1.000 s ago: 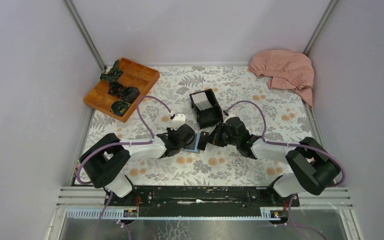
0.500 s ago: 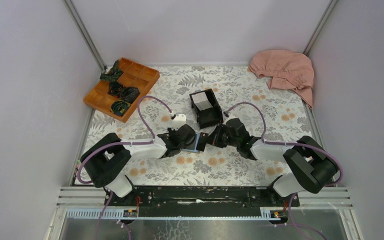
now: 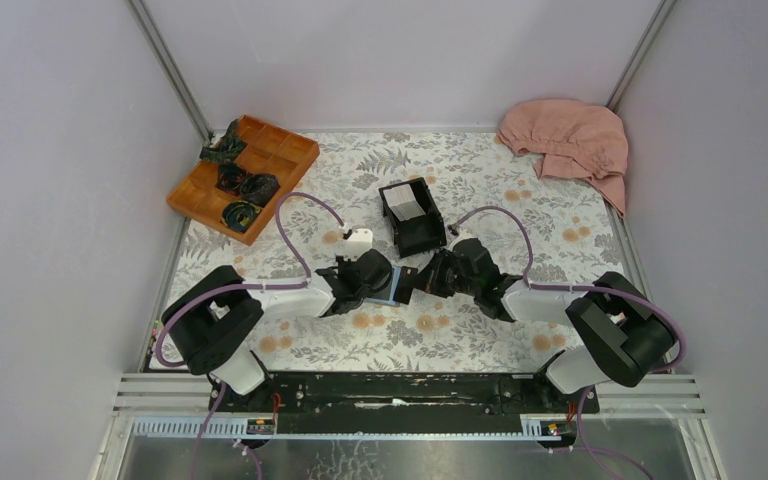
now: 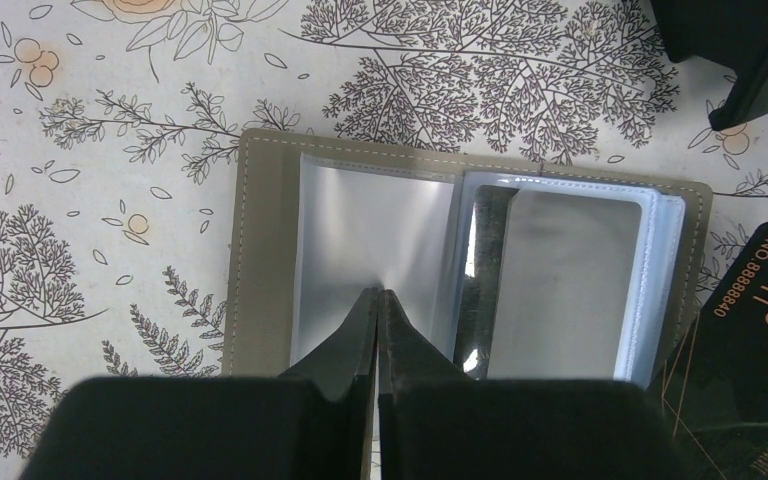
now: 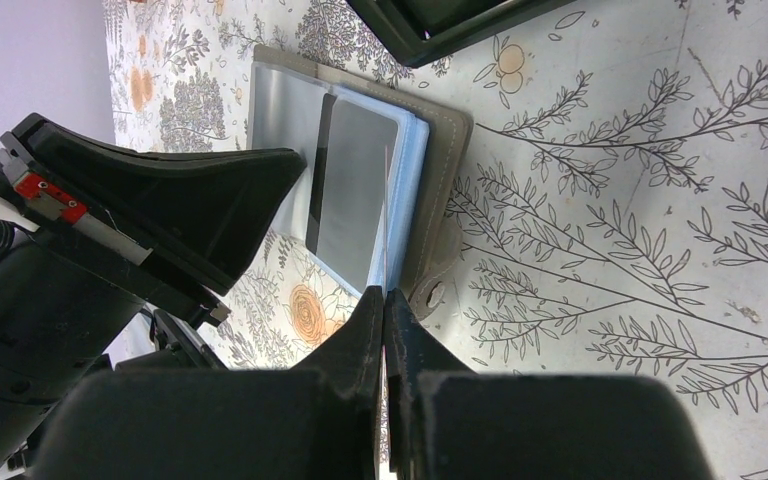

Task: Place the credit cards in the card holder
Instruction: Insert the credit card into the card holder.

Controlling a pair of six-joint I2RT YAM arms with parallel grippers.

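Straight ahead of the right gripper (image 5: 385, 295), clamped between its closed fingers, a single card (image 5: 386, 215) stands edge-on, a thin line running forward in line with them. From the left wrist the same card shows as dark, printed "VIP", just off the right end of the card holder (image 4: 520, 270). The holder lies open and flat on the table (image 4: 110, 150), just ahead and a little left of the right gripper. Its fold runs roughly along that gripper's pointing direction, and its opened length lies crosswise to the left gripper (image 4: 378, 295). The card's front edge hangs over the blue-edged sleeves (image 5: 405, 170) on the leaf nearer the right gripper; whether it has entered a slot I cannot tell.

The left gripper's fingers are together with nothing between them, and their tips press on the clear sleeve (image 4: 370, 220) of the other leaf, seemingly pinning the holder. The right arm is therefore the one placed to insert, and the move likely turns on bringing the card's edge to a sleeve mouth. Beyond both grippers, the black box (image 3: 422, 240) holds the remaining white cards (image 3: 405, 207).
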